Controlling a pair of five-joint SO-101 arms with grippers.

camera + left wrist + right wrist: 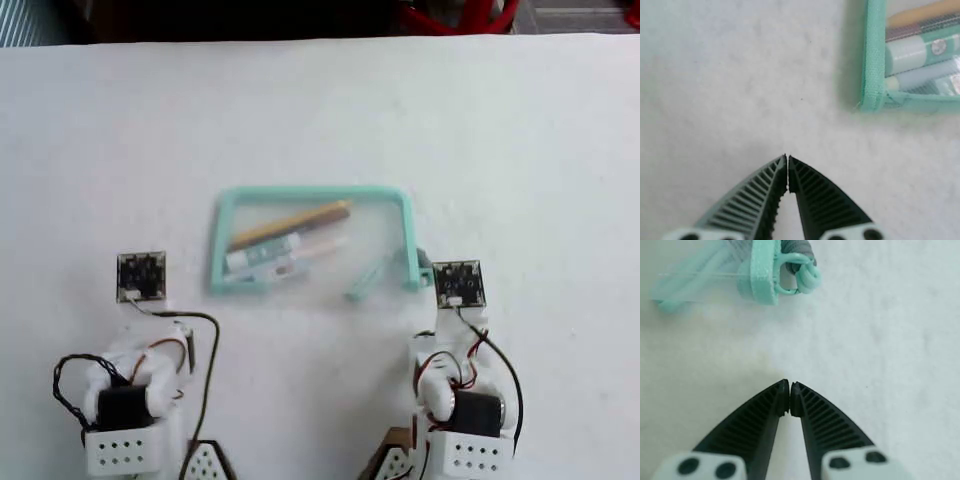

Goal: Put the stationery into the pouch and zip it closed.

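Closed and empty, left gripper (788, 172) and right gripper (790, 399) are being held; zip pull (802, 275), just ahead of right tips, is being judged best pinched squarely.

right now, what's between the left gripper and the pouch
Just bare table lies between the left gripper and the pouch, as the left wrist view shows.

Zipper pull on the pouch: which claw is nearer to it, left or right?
Right. The right claw sits close to the zipper pull, tips pointing toward it; the left claw is by the opposite end of the pouch, farther away.
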